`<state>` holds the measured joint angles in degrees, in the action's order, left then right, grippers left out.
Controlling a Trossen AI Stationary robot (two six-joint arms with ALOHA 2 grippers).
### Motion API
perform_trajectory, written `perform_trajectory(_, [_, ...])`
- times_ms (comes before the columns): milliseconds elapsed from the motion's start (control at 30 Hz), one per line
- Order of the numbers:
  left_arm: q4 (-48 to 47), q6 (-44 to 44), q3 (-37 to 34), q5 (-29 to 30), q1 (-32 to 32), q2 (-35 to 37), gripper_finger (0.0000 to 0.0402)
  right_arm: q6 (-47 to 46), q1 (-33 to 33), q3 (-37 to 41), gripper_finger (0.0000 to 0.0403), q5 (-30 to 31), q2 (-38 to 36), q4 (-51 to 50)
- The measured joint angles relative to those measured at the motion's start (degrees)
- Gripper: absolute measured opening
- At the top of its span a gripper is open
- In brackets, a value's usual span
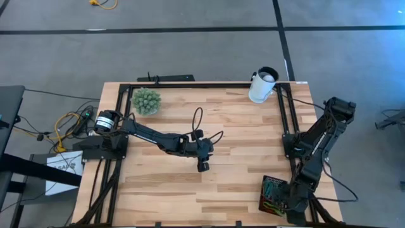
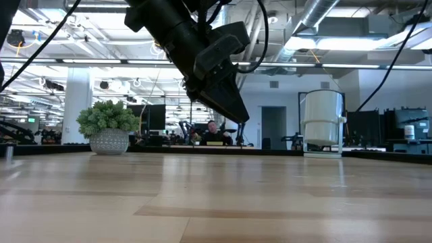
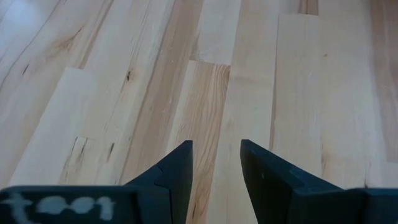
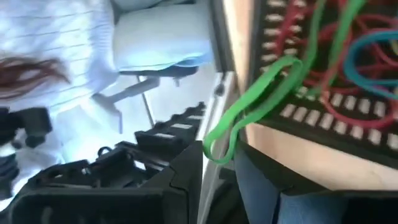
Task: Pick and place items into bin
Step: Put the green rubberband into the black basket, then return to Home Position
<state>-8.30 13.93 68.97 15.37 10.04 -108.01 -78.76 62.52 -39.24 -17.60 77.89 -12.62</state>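
Note:
The black bin sits at the table's near right corner with several red, green and blue rubber bands on its ribbed inside. One green band lies over the bin's rim, and its end loop hangs down to my right gripper, which is over the bin with a narrow gap between its fingers. My left gripper hovers open above bare wood at mid-table and is raised off the table in the low view. My right gripper has the green band's end loop lying just at its fingertips, in the gap between them. Whether a finger touches the band I cannot tell. The rest of the band rests on the bin's rim and inside.
A white cup stands at the far right edge, a green spiky ball in a pot at the far left. Black frame rails run along the table's sides. A person in a white striped top shows beyond the table's near edge.

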Motion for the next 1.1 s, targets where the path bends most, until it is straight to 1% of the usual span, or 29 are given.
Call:
perform_trajectory(67, [-0.06, -0.03, -0.02, -0.01, 0.00, 0.00, 0.0126, 3.06, -0.71, 0.00, 0.0088, 1.77, 0.00, 0.19])
perform_trajectory(167, [-0.06, -0.06, -0.02, -0.01, 0.00, 0.00, 0.0125, 7.70, -2.59, 0.00, 0.0088, 7.46, 0.00, -1.19])
perform_trajectory(233, [-0.05, -0.09, -0.02, 0.00, 0.00, 0.00, 0.0125, 9.47, -4.24, 0.00, 0.0088, 8.38, 0.00, -1.90])
perform_trajectory(300, [-0.06, -0.10, -0.02, 0.00, 0.00, 0.00, 0.0125, 10.12, -5.71, 0.00, 0.0088, 7.71, 0.00, -2.68])
perform_trajectory(400, [-0.08, -0.02, -0.02, -0.02, 0.02, 0.00, 0.0125, 9.32, -7.12, 0.00, 0.0088, 4.80, 0.00, -4.18])
perform_trajectory(567, [-0.55, 0.00, -0.02, -0.02, 0.07, 0.00, 0.0125, 8.20, -7.17, -0.01, 0.0088, 3.65, 0.11, -6.61])
perform_trajectory(667, [-0.56, -0.30, -0.02, 0.02, 0.07, 0.00, 0.0125, 8.31, -7.44, 0.00, 0.0088, 0.83, 0.09, -6.85])
perform_trajectory(733, [-0.59, -1.62, -0.02, 0.44, 0.07, 0.00, 0.0125, 9.76, -7.77, -0.02, 0.0088, 0.77, 0.09, -7.02])
perform_trajectory(800, [-1.71, -2.77, -0.02, 0.85, 0.05, 0.00, 0.0125, 12.23, -8.02, -0.02, 0.0088, 2.04, 0.09, -7.13])
perform_trajectory(900, [-6.24, -4.23, -0.02, 1.03, 0.01, 0.06, 0.0125, 12.12, -9.45, -0.06, 0.0087, 2.48, -1.36, -8.06])
perform_trajectory(967, [-12.40, -4.07, 0.76, 1.03, -0.02, 0.13, 0.0125, 12.55, -10.69, -0.65, 0.0086, 2.55, -3.49, -10.75])
perform_trajectory(1033, [-20.78, -1.10, 2.75, 1.03, 0.00, 0.13, 0.0125, 16.21, -11.94, -1.43, 0.0086, 3.33, -6.67, -14.86])
perform_trajectory(1100, [-28.62, 2.26, 5.32, 1.07, 0.07, 0.13, 0.0125, 22.03, -13.46, -2.18, 0.0086, 6.57, -10.49, -19.84])
